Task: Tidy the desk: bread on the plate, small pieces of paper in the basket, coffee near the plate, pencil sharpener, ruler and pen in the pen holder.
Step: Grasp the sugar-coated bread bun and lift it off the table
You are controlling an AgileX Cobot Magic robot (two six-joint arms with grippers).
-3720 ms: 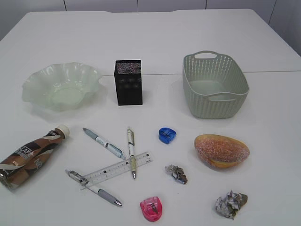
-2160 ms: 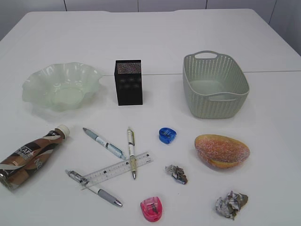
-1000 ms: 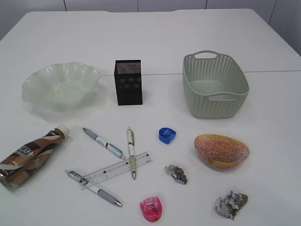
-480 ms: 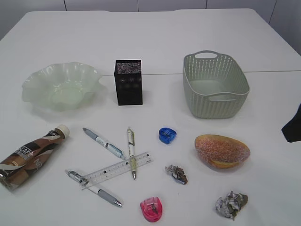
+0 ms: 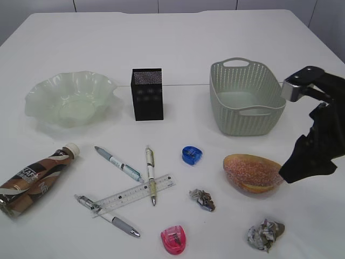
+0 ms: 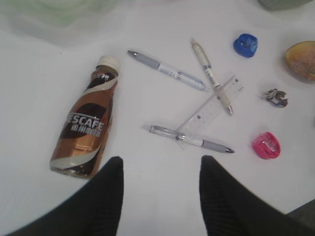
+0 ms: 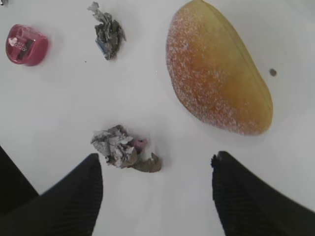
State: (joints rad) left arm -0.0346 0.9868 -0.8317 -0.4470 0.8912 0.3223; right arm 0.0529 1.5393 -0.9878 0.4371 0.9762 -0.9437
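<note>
The sugared bread [image 5: 253, 172] lies on the table at the right. My right gripper [image 5: 294, 170] hovers just right of it, open and empty. In the right wrist view [image 7: 156, 167] the jaws stand wide above a crumpled paper ball [image 7: 118, 146], with the bread [image 7: 219, 69] beyond. My left gripper [image 6: 160, 164] is open and empty above bare table, near the coffee bottle [image 6: 86, 130], a ruler [image 6: 211, 110] and three pens. It is out of the exterior view. The green glass plate [image 5: 70, 100], black pen holder [image 5: 147, 94] and basket [image 5: 245, 97] stand at the back.
A blue sharpener [image 5: 191, 155] and a pink sharpener [image 5: 173, 240] lie on the table. Two paper balls lie at the front, one [image 5: 202, 198] near the middle, one [image 5: 265, 233] at the right. The coffee bottle [image 5: 35, 181] lies on its side at the left.
My right arm has come into the exterior view from the right edge and now hovers beside the bread. Nothing on the table has moved.
</note>
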